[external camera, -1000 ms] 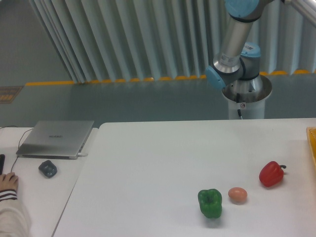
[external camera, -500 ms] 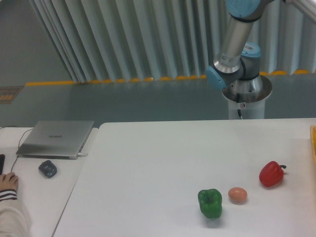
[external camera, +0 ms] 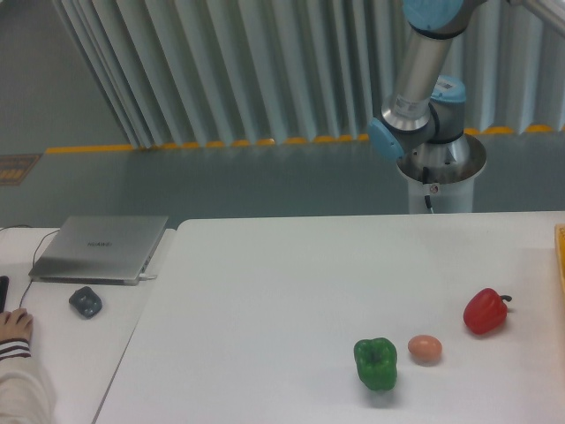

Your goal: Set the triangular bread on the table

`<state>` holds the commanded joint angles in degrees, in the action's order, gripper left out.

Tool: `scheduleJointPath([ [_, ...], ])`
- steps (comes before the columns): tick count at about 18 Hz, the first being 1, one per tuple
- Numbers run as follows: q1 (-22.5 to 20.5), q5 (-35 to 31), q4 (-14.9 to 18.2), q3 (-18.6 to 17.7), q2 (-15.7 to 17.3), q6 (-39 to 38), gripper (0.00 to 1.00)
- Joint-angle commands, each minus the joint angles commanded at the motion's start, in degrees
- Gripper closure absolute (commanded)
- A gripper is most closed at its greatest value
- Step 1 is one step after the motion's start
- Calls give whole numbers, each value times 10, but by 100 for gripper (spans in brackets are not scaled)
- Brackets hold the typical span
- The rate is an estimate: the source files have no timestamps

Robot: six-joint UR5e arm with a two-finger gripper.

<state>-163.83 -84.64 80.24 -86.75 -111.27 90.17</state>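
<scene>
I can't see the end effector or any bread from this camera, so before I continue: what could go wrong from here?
1. The drop zone is partly taken: the green pepper, egg and red pepper sit on the table's right side; bread set there could knock the egg rolling.
2. The end effector and bread are out of view, so the grasp cannot be checked.

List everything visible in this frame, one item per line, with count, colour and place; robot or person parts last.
green pepper: 1, green, front of the table
egg: 1, brown, just right of the green pepper
red pepper: 1, red, right side of the table
yellow object: 1, cut off at the right edge, cannot identify
laptop: 1, silver, closed, on the adjoining desk
mouse: 1, dark grey, in front of the laptop
triangular bread: none in view
person's hand: 1, at the left edge
robot arm: 1, silver and blue, behind the table; jaws out of frame
</scene>
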Motion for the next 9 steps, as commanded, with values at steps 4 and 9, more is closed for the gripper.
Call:
scheduleJointPath([
  [4,7,3,56,40,9,0,85],
  [9,46,26,97,73,22,-20,85],
])
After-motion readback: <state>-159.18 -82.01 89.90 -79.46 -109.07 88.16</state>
